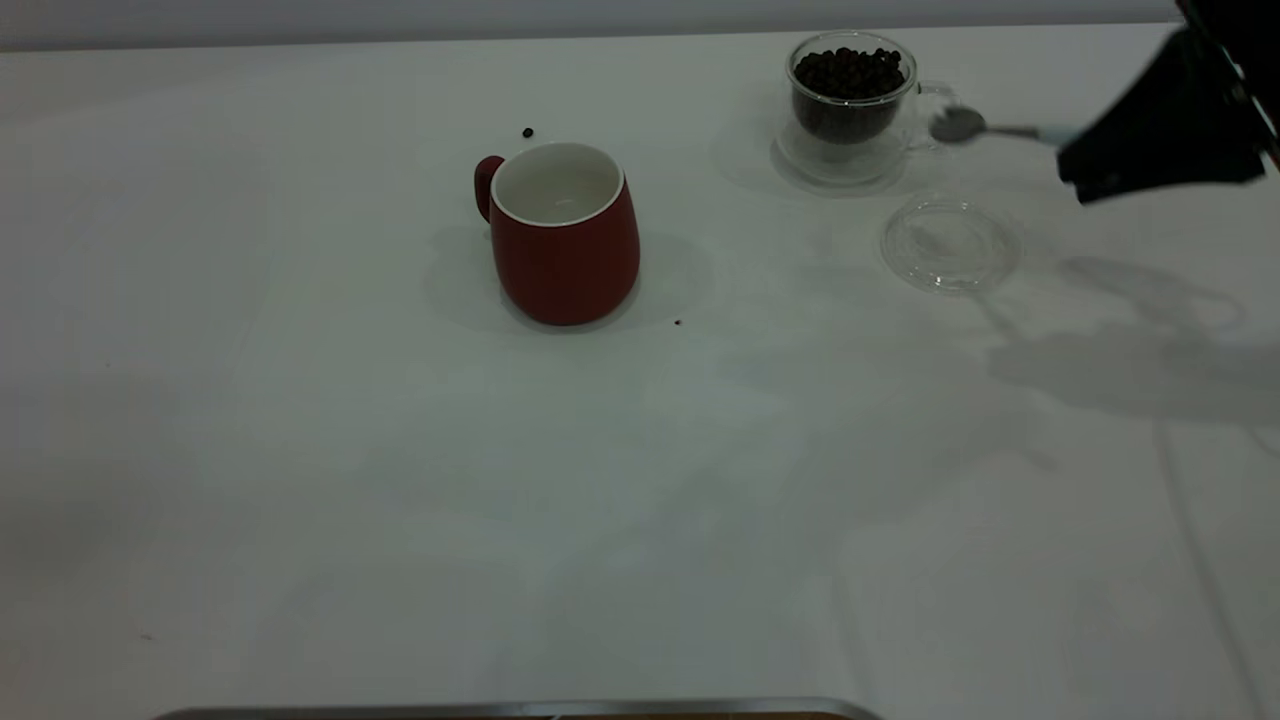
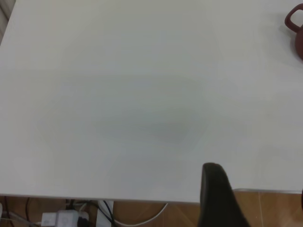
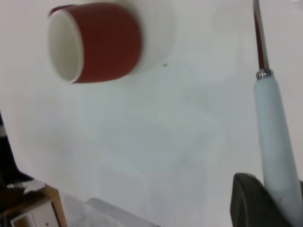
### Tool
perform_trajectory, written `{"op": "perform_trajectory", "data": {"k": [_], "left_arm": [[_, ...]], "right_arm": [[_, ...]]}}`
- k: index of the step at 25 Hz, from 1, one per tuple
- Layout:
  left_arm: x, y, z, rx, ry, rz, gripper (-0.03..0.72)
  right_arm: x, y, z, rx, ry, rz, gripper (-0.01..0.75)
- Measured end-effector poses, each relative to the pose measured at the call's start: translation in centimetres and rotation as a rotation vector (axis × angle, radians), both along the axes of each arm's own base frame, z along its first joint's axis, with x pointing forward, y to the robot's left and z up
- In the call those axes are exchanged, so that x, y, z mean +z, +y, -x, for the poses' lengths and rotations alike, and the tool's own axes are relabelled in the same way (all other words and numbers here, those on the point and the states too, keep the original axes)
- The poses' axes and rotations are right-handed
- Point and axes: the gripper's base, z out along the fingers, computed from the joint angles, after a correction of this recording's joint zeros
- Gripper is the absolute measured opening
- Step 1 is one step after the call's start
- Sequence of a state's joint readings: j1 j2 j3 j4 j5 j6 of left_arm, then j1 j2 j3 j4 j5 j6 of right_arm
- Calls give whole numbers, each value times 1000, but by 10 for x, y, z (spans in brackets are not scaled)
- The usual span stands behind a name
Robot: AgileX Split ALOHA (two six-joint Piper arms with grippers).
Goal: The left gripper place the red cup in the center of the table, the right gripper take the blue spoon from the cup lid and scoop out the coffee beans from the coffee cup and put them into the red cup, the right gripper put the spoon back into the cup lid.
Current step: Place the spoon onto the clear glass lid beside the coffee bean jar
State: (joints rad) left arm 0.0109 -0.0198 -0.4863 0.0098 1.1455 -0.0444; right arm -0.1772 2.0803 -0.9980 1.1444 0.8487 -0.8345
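The red cup (image 1: 565, 235) stands upright near the middle of the tabletop (image 1: 300, 450), handle to the far left, its white inside bare of beans as far as the view shows. At the far right stands the glass cup (image 1: 850, 100), filled with dark coffee beans (image 1: 848, 72); the clear lid (image 1: 950, 245) lies flat just on its near right side, with nothing in it. Two stray beans lie on the tabletop, one beyond the red cup (image 1: 527, 132) and one at its near right (image 1: 678, 322).

The right pincer (image 1: 1085, 150) is clamped on the pale blue handle of the spoon (image 1: 990, 128), whose metal bowl hangs just to the right of the glass cup, level with its handle, not yet in the beans. The left pincer (image 2: 215, 194) is drawn back at the left edge, well apart from everything; it is open.

The spoon is light and stiff, but its smooth handle could twist in the grip, so holding it well down the handle looks sound. The beans are small, hard and roll easily; a level bowl matters. The glass cup looks fragile and could slide if nudged.
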Motion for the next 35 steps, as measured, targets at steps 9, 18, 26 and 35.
{"op": "perform_trajectory", "data": {"k": [9, 18, 26, 35], "left_arm": [[0, 0, 0, 0, 0, 0, 482], [0, 0, 0, 0, 0, 0, 482], [0, 0, 0, -1, 0, -2, 482], [0, 0, 0, -1, 0, -2, 482]], "right_arm": [[-42, -1, 0, -116, 117, -70, 95], [-67, -3, -7, -202, 153, -103, 95], [-78, -4, -14, -220, 160, -111, 95], [-92, 1, -16, -250, 151, -147, 95]]}}
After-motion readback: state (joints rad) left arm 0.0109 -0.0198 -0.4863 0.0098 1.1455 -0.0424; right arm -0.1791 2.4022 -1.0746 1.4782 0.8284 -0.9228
